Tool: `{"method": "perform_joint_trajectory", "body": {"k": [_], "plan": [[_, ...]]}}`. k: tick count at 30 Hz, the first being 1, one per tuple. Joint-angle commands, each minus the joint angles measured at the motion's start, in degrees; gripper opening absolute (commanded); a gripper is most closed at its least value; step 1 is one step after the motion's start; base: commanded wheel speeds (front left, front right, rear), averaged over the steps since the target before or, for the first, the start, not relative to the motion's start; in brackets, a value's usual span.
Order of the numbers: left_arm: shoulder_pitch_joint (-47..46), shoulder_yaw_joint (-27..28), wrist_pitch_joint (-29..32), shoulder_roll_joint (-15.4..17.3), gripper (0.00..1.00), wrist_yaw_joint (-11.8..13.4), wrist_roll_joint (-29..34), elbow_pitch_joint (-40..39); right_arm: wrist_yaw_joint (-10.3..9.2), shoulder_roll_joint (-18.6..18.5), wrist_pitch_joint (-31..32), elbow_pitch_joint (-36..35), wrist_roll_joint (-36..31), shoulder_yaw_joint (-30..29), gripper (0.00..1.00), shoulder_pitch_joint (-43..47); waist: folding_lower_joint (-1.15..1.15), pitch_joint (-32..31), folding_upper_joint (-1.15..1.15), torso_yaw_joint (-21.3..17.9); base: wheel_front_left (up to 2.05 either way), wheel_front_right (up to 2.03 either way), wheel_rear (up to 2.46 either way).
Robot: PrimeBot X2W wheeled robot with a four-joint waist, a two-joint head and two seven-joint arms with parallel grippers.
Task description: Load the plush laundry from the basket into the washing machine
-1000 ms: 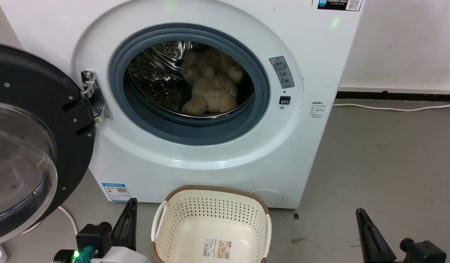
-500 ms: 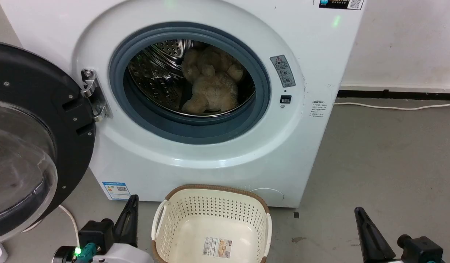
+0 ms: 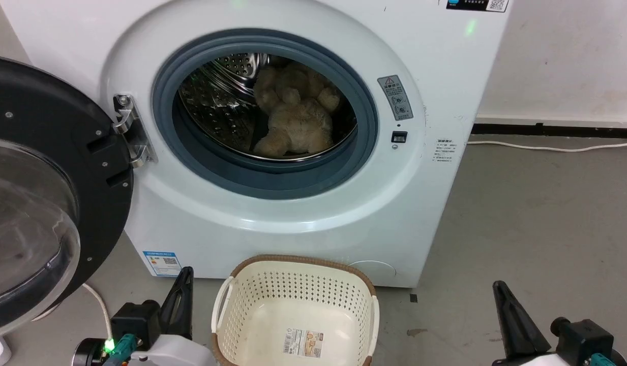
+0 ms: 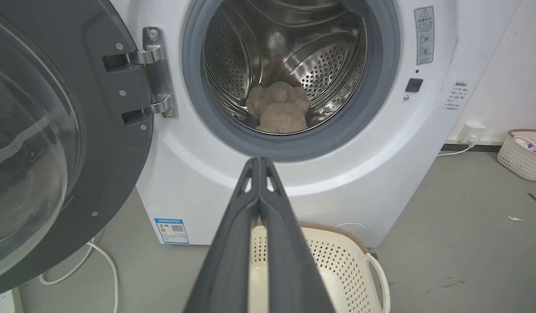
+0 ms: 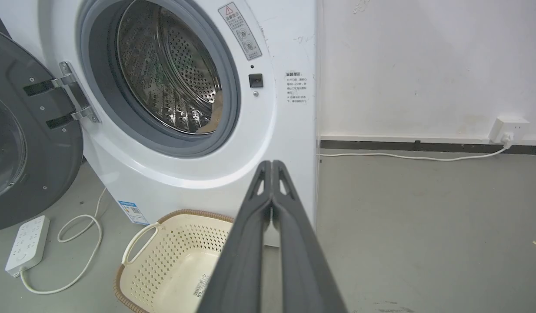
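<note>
Wrist views, left gripper [image 4: 259, 161], right gripper [image 5: 272, 164] closed

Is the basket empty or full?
Empty. The basket holds just a label sticker on its bottom; the plush laundry lies inside the washing machine drum.

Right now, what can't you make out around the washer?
Plush laundry: eye too small to find, head view.
Label in the basket: print too small, head view.
Basket's middle: behind the shut left hand, left wrist view.
Door: cut by the left edge, head view.
</note>
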Motion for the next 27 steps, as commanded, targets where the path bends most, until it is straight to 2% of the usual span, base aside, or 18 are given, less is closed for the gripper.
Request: {"method": "perform_joint_trajectory", "body": {"k": [1, 27], "plan": [[-0.1, 0.5, 0.4, -0.5, 0.0, -0.3, 0.8, -0.5, -0.02, 0.0, 0.3, -0.4, -0.6, -0.1, 0.0, -1.0, 0.0, 0.0, 0.0, 0.0, 0.0, 0.0, 0.0], [-0.2, 4.3, 3.2, -3.9, 0.0, -2.2, 6.3, -2.1, -0.03, 0.0, 3.4, -1.1, -3.5, -0.4, 0.0, -2.8, 0.0, 0.6, 0.0, 0.2, 0.0, 0.0, 0.0]]}}
